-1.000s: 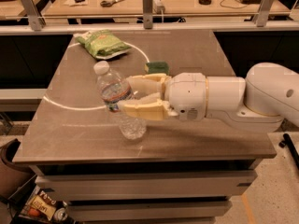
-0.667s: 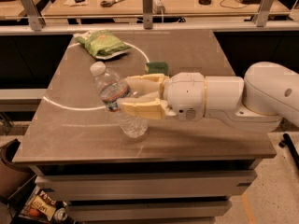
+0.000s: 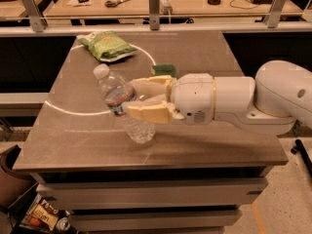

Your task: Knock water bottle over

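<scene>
The water bottle (image 3: 115, 94), clear ribbed plastic with a white cap and a red, white and blue label band, stands on its base near the table's middle and tilts strongly, cap toward the far left. My gripper (image 3: 128, 97) reaches in from the right on the white arm (image 3: 243, 101). Its cream fingers (image 3: 146, 112) are apart, one on each side of the bottle at label height, touching its right side. The bottle's base still rests on the table (image 3: 204, 145).
A green snack bag (image 3: 107, 45) lies at the table's far left. A green sponge (image 3: 163, 70) lies just behind the gripper. A white circle line (image 3: 68, 111) marks the tabletop. A bench with scissors (image 3: 118, 2) stands behind; a bin with clutter (image 3: 44, 216) sits on the floor at left.
The bottle has tipped further to the left, its cap moving left and down. The gripper has stayed in place; the fingers keep the same spread.
</scene>
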You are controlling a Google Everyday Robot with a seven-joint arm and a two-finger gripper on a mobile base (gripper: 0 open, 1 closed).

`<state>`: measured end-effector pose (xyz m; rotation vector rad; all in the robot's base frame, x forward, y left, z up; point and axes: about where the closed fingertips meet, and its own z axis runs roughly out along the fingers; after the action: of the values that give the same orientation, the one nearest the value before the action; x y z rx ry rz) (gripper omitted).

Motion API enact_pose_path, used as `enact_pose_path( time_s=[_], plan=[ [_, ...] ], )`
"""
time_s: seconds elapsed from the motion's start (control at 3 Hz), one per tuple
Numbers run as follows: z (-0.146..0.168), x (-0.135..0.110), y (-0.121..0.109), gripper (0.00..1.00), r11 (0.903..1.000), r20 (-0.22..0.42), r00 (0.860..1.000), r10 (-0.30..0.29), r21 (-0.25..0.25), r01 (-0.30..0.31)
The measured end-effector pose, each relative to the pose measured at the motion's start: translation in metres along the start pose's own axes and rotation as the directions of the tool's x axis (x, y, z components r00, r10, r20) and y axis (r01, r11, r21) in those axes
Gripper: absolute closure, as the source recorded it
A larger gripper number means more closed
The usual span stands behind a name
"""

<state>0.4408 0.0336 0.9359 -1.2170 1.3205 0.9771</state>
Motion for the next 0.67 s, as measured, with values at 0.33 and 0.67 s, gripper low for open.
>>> enact_pose_path(
  time_s=[0.33,0.67],
  plan=[
    [-0.01,-0.004,-0.009,1.0,1.0,-0.059,0.998,0.002,0.009,-0.001],
    [-0.025,-0.01,-0.022,1.0,0.9996,-0.147,0.989,0.003,0.027,0.001]
  ],
)
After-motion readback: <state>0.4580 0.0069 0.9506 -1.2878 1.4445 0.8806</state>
